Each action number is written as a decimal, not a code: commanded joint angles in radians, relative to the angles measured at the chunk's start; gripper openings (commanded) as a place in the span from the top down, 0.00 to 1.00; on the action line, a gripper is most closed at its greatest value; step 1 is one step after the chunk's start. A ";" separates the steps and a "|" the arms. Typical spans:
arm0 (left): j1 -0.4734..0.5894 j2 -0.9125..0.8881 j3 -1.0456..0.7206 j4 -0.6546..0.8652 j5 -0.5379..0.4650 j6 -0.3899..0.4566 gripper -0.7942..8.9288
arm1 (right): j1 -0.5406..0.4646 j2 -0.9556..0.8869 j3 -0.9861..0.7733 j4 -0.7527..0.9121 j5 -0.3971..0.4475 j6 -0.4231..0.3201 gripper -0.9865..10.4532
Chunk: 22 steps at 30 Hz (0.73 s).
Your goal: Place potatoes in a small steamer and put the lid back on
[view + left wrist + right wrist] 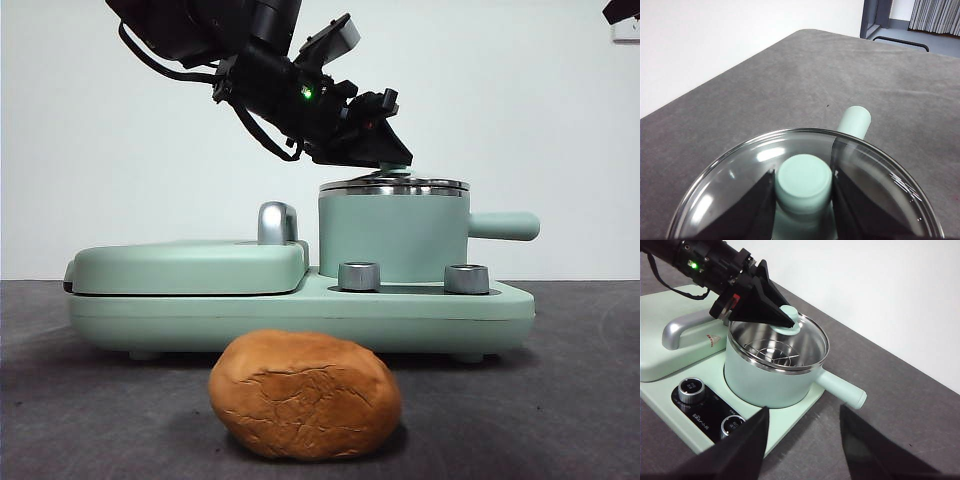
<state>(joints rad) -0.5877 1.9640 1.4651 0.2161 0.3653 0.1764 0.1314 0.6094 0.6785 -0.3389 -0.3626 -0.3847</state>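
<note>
The potato (305, 395), an orange-brown cracked lump, lies on the table in front of the cooker; neither wrist view shows it. The mint-green steamer pot (392, 235) (765, 385) stands on the cooker's right half, side handle (854, 122) pointing right. The glass lid (395, 184) (740, 175) (810, 335) rests on its rim, perhaps slightly tilted. My left gripper (395, 160) (804, 185) (787, 322) comes down from the upper left, shut on the lid's green knob (804, 177). My right gripper (802, 440) is open and empty, off to the pot's right.
The cooker base (300, 310) has two steel dials (359, 276) (466, 278) at its front. A flat mint-green griddle cover (190, 265) with a chrome handle (277, 222) takes its left half. A wire rack (772, 352) sits inside the pot.
</note>
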 commanded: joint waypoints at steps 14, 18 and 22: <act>-0.001 -0.097 0.083 -0.006 -0.003 0.001 0.91 | 0.004 0.003 0.016 0.009 0.002 0.018 0.72; 0.011 -0.167 0.083 -0.084 -0.003 -0.035 0.91 | 0.004 0.003 0.016 0.009 -0.001 0.018 0.72; 0.036 -0.246 0.082 -0.217 -0.003 -0.132 0.91 | 0.004 0.003 0.016 0.009 -0.004 0.019 0.72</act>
<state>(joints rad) -0.5507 1.7256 1.5120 -0.0101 0.3626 0.0990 0.1314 0.6094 0.6785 -0.3393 -0.3641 -0.3779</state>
